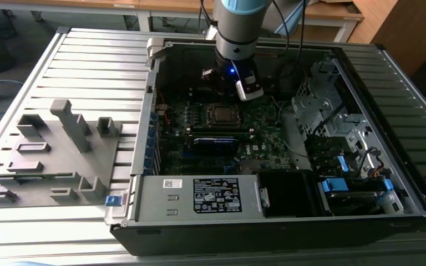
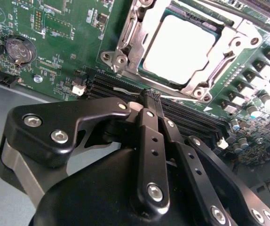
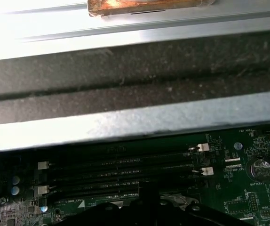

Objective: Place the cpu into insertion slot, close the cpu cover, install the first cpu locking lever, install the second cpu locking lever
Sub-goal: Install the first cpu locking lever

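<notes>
My black fingers (image 2: 150,101) are pressed together, empty; the dull silver square cpu (image 2: 179,47) lies flat under its silvery frame cover (image 2: 231,44).

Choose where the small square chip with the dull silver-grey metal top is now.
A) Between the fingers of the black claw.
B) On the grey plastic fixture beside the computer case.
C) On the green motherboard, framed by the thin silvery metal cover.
C: in the second wrist view the chip sits on the green motherboard with the thin silvery metal cover around its edges, and the black claw beside it holds no chip.
</notes>
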Available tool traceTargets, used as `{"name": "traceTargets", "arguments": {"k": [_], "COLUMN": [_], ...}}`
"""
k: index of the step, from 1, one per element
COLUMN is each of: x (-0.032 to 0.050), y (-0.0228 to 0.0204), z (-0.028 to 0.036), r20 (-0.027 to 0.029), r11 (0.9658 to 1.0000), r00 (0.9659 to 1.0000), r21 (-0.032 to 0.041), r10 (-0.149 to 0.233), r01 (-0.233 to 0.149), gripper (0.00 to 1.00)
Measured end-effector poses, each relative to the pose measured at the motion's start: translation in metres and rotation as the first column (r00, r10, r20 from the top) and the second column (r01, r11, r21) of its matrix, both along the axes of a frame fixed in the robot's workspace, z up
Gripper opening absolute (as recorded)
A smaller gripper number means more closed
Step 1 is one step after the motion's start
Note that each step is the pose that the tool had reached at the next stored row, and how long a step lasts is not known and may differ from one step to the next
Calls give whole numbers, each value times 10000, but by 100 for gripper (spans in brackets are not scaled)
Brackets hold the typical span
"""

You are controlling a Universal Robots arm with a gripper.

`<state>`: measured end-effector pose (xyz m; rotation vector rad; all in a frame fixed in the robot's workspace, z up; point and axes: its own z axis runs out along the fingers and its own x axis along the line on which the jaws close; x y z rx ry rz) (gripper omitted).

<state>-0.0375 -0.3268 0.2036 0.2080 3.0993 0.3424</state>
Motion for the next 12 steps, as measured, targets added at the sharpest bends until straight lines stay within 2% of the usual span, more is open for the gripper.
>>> {"name": "traceTargets", "arguments": {"k": [12], "x": [1], "y": [0], "z": [-16], "r20": [-1], "r11": [10000], "r00": [10000], "r21": [-2], "r10": [0], "r01": [0], "gripper": [11]}}
